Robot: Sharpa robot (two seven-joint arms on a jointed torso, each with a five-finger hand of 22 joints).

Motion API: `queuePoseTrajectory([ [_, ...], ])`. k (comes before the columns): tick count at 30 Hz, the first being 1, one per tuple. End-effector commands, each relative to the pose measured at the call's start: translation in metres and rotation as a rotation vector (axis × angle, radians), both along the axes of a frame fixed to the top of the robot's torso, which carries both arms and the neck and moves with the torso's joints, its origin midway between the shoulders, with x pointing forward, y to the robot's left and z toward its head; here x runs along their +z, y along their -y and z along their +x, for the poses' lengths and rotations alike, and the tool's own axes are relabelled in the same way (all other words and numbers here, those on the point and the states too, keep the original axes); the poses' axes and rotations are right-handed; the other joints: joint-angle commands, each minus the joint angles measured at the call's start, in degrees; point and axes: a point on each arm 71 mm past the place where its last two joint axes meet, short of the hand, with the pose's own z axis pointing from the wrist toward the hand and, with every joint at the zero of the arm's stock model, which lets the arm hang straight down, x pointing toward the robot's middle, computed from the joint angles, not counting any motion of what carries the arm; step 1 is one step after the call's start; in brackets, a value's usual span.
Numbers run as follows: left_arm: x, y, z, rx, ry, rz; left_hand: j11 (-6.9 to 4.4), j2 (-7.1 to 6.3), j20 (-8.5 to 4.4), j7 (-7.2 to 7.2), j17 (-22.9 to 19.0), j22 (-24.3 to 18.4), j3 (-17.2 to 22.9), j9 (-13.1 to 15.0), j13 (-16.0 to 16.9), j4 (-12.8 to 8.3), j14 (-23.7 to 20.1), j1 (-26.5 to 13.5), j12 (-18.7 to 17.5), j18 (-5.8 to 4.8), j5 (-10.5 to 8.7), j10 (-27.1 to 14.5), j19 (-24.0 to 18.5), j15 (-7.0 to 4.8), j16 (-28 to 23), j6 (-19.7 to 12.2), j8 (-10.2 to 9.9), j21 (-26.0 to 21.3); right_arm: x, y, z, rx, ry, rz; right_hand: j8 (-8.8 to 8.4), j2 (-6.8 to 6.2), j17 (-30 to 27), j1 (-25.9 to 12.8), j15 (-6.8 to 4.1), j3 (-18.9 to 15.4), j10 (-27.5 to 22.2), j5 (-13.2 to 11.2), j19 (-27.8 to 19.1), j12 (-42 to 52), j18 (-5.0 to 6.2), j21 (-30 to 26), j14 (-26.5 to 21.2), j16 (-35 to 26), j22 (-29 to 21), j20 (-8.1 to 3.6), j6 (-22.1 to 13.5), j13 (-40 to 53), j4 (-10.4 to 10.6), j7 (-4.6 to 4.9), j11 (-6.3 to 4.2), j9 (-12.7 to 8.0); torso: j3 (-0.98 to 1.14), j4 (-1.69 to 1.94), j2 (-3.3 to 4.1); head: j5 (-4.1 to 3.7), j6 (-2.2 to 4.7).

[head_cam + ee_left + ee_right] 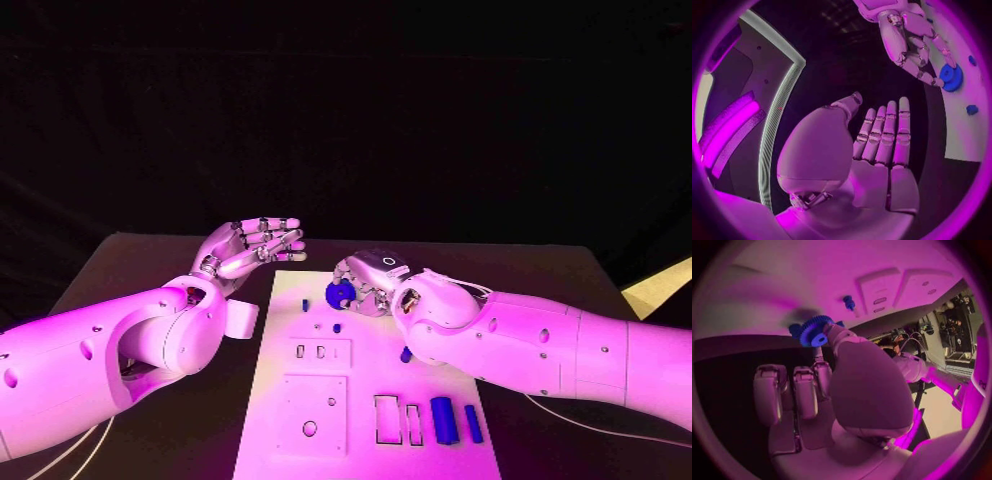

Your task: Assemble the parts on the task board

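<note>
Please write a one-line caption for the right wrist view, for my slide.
Right hand holding a blue gear above the white task board, near a small blue peg.

Robotics lab: black-draped table (159, 255) mid-frame, white task board (361, 400), cabled equipment rack (957, 335) at right.

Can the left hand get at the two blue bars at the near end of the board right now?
Probably yes. The left hand is open and holds nothing. The blue bars lie bare on the task board, though the right arm crosses just above them.
</note>
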Motion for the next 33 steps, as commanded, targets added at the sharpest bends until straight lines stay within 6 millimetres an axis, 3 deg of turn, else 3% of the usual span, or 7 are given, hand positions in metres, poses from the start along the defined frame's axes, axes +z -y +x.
queuePoseTrajectory([
  [1, 0.001, 0.003, 0.000, -0.019, 0.004, -0.010, 0.02, 0.02, 0.00, 3.06, 0.1, 0.0, 0.5, -0.1, 0.0, 0.0, -0.4, -0.4, -0.2, 0.51, 0.24, -0.4, -0.3, 0.00, -0.2, -0.4, -0.4, -0.1, -0.004, -0.002, 0.001, 0.006, -0.002, -0.031, 0.16, 0.20, 15.1, -0.3, -0.32, 0.3, 0.3, 0.2, 2.1, 0.2, -0.59, 0.2, 6.1, 0.3, 10.8, -0.32, 0.2, 3.4, 0.0, -0.11, -0.10, 0.3, 0.02, -0.02, 0.00, 0.12, -0.23],
  [15, 0.001, 0.002, 0.000, -0.019, 0.000, -0.008, 0.03, 0.01, 0.04, 3.07, 0.1, 0.0, 0.5, -0.1, 0.0, 0.0, -0.4, -0.5, -0.2, 0.53, 0.24, -0.4, -0.3, 0.02, -0.3, -0.5, -0.4, 0.0, -0.012, -0.005, 0.006, -0.001, -0.022, -0.050, -0.27, -0.44, 14.8, -1.6, -0.22, 0.9, -0.3, -0.5, 1.9, -0.6, -0.51, -0.1, 6.0, 0.2, 10.6, -0.30, -0.4, 2.6, 0.1, 0.09, 0.06, 0.1, 0.12, -0.19, -0.06, 0.19, -0.57],
  [20, 0.001, 0.002, 0.000, -0.020, -0.003, -0.008, 0.03, 0.01, 0.04, 3.07, 0.1, 0.0, 0.5, -0.1, 0.0, 0.0, -0.4, -0.5, -0.2, 0.53, 0.24, -0.4, -0.3, 0.02, -0.3, -0.5, -0.4, 0.0, -0.013, -0.006, 0.008, -0.005, -0.037, -0.051, -2.44, -1.51, 14.6, -3.5, 0.58, 1.1, -2.0, -2.5, 1.4, -2.3, -0.36, -0.7, 5.9, 0.2, 10.2, 0.30, -3.6, 0.9, 0.2, 1.19, 1.03, -0.7, 0.16, -0.18, -0.08, 0.17, -0.59],
  [21, 0.001, 0.002, 0.000, -0.020, -0.003, -0.008, 0.03, 0.01, 0.04, 3.07, 0.1, 0.0, 0.5, -0.1, 0.0, 0.0, -0.4, -0.5, -0.2, 0.53, 0.24, -0.4, -0.3, 0.02, -0.3, -0.5, -0.4, 0.0, -0.013, -0.006, 0.008, -0.006, -0.040, -0.051, -4.25, -1.76, 14.5, -5.2, 1.07, -0.3, -3.1, -5.2, 1.0, -3.4, -0.23, -1.2, 5.9, 0.1, 9.8, 0.67, -6.5, -0.3, 0.8, 1.80, 1.60, -1.4, 0.14, -0.18, -0.08, 0.15, -0.56],
  [23, 0.001, 0.002, 0.000, -0.020, -0.004, -0.007, 0.03, 0.01, 0.04, 3.07, 0.1, 0.0, 0.5, -0.1, 0.0, 0.0, -0.4, -0.5, -0.2, 0.53, 0.24, -0.4, -0.3, 0.02, -0.3, -0.5, -0.4, 0.0, -0.014, -0.006, 0.009, -0.009, -0.047, -0.050, -5.78, -0.48, 14.5, -5.4, 1.74, -5.0, -4.2, -6.9, 0.8, -4.3, -0.11, -1.6, 5.9, 0.1, 9.6, 1.35, -7.9, -1.2, 0.8, 2.37, 2.18, -1.9, 0.17, -0.17, -0.05, 0.15, -0.53],
  [26, 0.001, 0.002, 0.000, -0.021, -0.005, -0.007, 0.05, 0.00, 0.06, 3.09, 0.2, 0.0, 0.5, -0.1, 0.0, 0.0, -0.4, -0.5, -0.3, 0.53, 0.23, -0.5, -0.3, 0.03, -0.3, -0.5, -0.4, 0.0, -0.015, -0.005, 0.010, -0.013, -0.058, -0.049, -6.70, 1.03, 14.6, -7.1, 2.02, -9.9, -4.9, -6.9, 0.7, -4.9, -0.08, -1.8, 6.0, 0.2, 9.6, 1.74, -8.2, -1.8, 1.4, 2.72, 2.46, -2.2, 0.17, -0.22, -0.07, 0.16, -0.57],
  [33, 0.000, 0.002, 0.000, -0.022, -0.009, -0.006, 0.06, -0.02, 0.07, 3.10, 0.2, 0.0, 0.5, -0.1, 0.0, 0.0, -0.4, -0.6, -0.3, 0.53, 0.23, -0.5, -0.4, 0.04, -0.3, -0.5, -0.5, 0.0, -0.016, -0.001, 0.011, -0.018, -0.079, -0.048, -6.45, 3.28, 14.5, -11.1, 1.94, -11.6, -4.4, -4.2, 0.9, -4.4, -0.10, -1.7, 5.9, 0.1, 9.8, 1.81, -6.2, -1.3, 1.4, 2.49, 2.42, -2.0, 0.16, -0.19, -0.07, 0.15, -0.61],
])
